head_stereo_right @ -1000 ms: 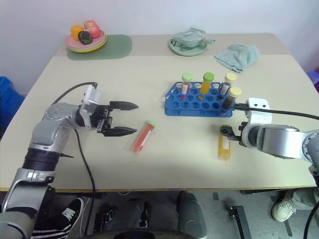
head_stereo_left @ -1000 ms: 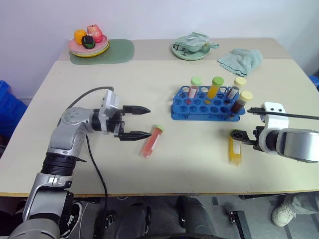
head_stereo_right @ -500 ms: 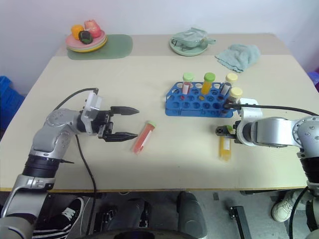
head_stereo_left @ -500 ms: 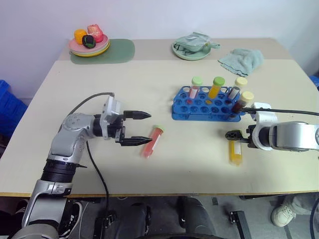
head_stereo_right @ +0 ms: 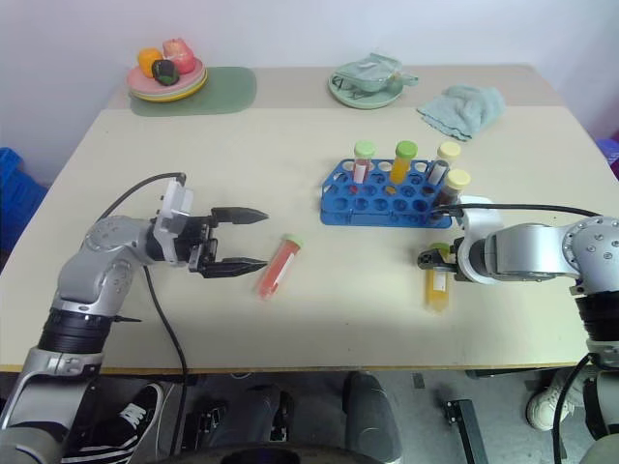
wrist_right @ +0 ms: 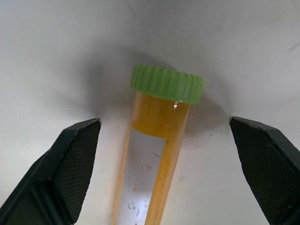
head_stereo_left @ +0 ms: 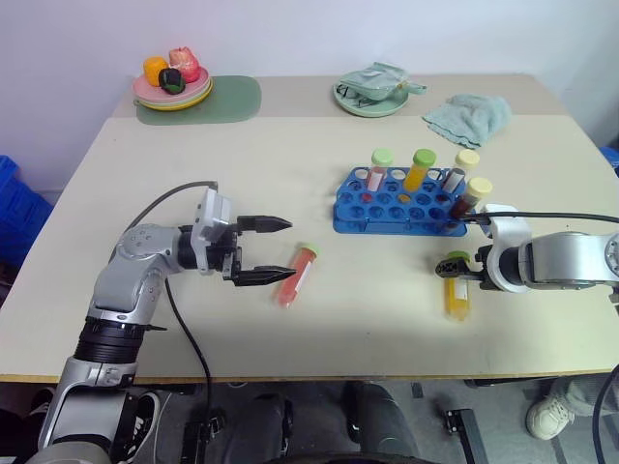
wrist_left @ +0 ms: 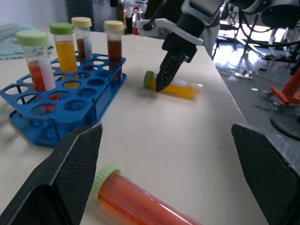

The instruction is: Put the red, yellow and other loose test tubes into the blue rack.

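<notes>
A red test tube (head_stereo_left: 295,275) with a green cap lies on the table, just off the lower finger of my left gripper (head_stereo_left: 283,249). That gripper is open, points toward the blue rack (head_stereo_left: 401,203) and holds nothing. The red tube (wrist_left: 140,201) lies low between its fingers in the left wrist view. A yellow test tube (head_stereo_left: 456,290) lies in front of the rack's right end. My right gripper (head_stereo_left: 453,263) is open and tipped down over its green cap (wrist_right: 167,83), one finger on each side, not touching. Several capped tubes stand in the rack.
A plate of fruit (head_stereo_left: 172,89) on a green mat sits at the back left. A green plate holding a cloth (head_stereo_left: 372,97) and a teal towel (head_stereo_left: 469,116) lie behind the rack. The table's front edge runs just below both tubes.
My right gripper has tipped further downward and sunk a little toward the yellow tube's cap. The left gripper and both loose tubes stay where they were.
</notes>
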